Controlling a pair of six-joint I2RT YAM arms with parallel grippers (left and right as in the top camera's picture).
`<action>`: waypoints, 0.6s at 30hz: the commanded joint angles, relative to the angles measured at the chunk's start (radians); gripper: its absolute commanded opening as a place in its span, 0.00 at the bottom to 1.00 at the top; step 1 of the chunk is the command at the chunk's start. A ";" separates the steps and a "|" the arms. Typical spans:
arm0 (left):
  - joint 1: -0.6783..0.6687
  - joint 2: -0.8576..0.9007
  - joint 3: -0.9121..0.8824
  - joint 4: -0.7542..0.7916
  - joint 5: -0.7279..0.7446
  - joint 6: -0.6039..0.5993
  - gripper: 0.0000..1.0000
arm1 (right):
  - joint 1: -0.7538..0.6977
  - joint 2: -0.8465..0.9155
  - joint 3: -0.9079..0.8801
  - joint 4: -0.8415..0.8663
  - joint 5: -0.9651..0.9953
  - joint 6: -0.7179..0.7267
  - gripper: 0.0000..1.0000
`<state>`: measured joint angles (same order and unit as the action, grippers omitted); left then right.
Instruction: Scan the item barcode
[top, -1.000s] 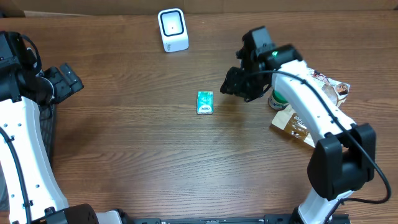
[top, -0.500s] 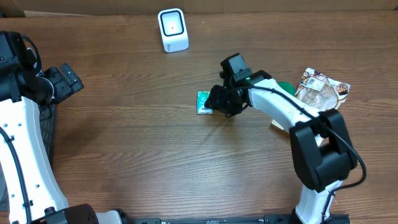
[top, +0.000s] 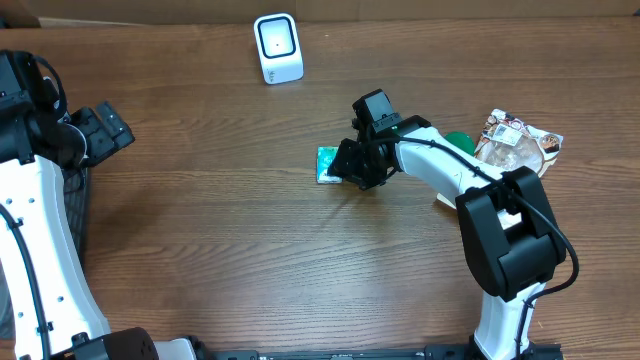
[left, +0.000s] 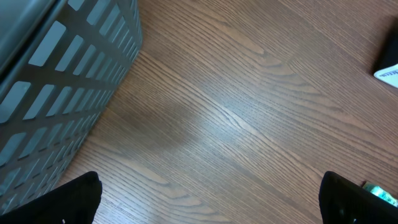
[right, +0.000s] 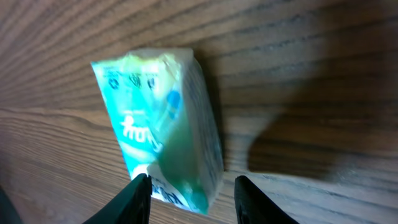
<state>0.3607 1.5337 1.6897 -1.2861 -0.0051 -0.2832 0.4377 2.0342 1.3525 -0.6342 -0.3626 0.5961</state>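
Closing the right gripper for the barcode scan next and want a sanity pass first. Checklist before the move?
1. Green packet between the right gripper fingers: ok, its near end sits between them.
2. Grip made: not ok, jaws open, with a gap beside the packet.
3. Barcode side known: cannot tell, no barcode is visible.
4. Scanner upright, bare wood between it and the packet: ok.
5. Left gripper out of the way: ok, open, far left by the basket.
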 joint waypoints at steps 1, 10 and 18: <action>-0.001 0.000 0.007 0.003 -0.009 0.018 0.99 | 0.006 0.039 -0.006 0.016 -0.002 0.034 0.40; -0.001 0.000 0.007 0.003 -0.009 0.018 1.00 | 0.015 0.081 -0.006 0.008 -0.005 0.044 0.17; -0.001 0.000 0.007 0.003 -0.009 0.018 1.00 | -0.025 0.051 0.031 -0.048 -0.086 -0.043 0.04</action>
<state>0.3607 1.5337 1.6897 -1.2861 -0.0051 -0.2832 0.4358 2.0758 1.3670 -0.6552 -0.4183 0.6182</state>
